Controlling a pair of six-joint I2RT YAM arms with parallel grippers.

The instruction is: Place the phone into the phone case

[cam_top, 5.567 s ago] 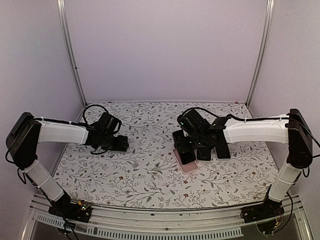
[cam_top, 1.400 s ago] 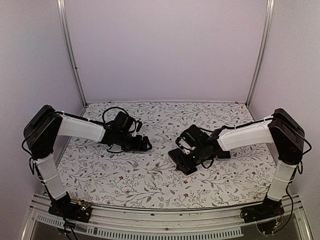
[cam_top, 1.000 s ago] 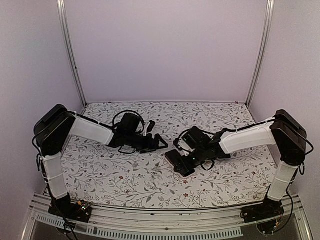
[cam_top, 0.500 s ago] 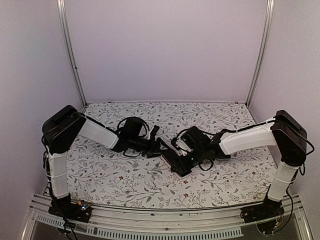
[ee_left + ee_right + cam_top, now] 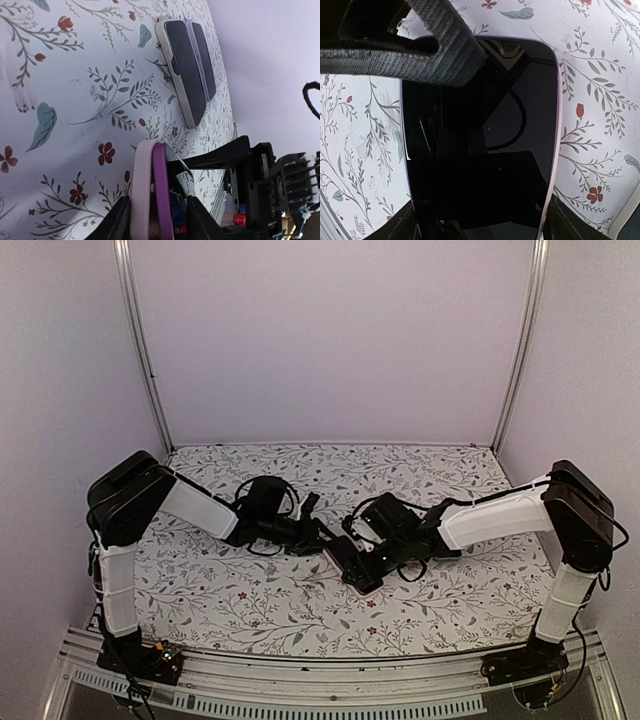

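From above, both arms reach in to the middle of the desk [image 5: 250, 590]. The left fingers [image 5: 320, 533] and the right fingers [image 5: 376, 543] meet over the phone [image 5: 352, 568], a dark slab set at a slant. Its near end points toward the front edge. Bare floral desk lies open in front of it, behind it and out to both side rails.

In the left wrist view, the phone's purple edge shows end-on. It lies flat against the pink edge of the phone case [image 5: 141, 200], which is on the side toward the desk. The left fingers are parted and straddle the pair. One is against the pink side, and a thin gap shows between the purple side and the other. Farther off, two dark slabs [image 5: 192, 70] lie side by side on the desk, the nearer one with a pale rim.

In the right wrist view, the black screen fills most of the picture, with a thin purple rim at its right edge. A ribbed black finger [image 5: 420, 55] lies across its upper left corner. The right fingers press in on the phone's long sides at the two lower corners, grasping it. Open desk shows along both long sides.
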